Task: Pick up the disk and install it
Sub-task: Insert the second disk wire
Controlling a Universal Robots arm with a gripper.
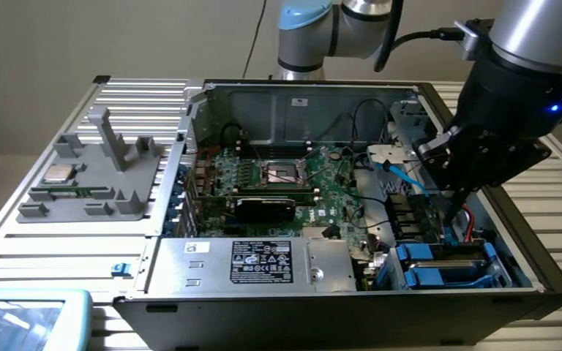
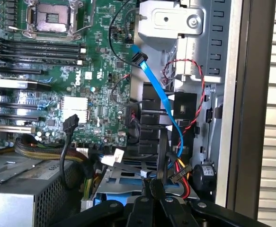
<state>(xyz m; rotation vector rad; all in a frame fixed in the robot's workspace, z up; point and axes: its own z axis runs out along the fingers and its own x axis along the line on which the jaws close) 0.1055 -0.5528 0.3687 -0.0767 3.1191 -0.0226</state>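
Silver tubular arm (image 1: 544,29) with light-blue joint caps, black cable, black wrist block with blue LED, slim black metal gripper (image 1: 454,201).

Open computer case (image 1: 544,274) holds a green motherboard (image 1: 291,186), perhaps an empty socket (image 1: 283,173).

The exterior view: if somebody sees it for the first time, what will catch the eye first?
First, the open computer case with its green motherboard in the middle. Next, the dark end effector, shut, reaching down into the case at the exterior view's right, just above the blue drive bay. The grey power supply box with a black label sits along the front edge.
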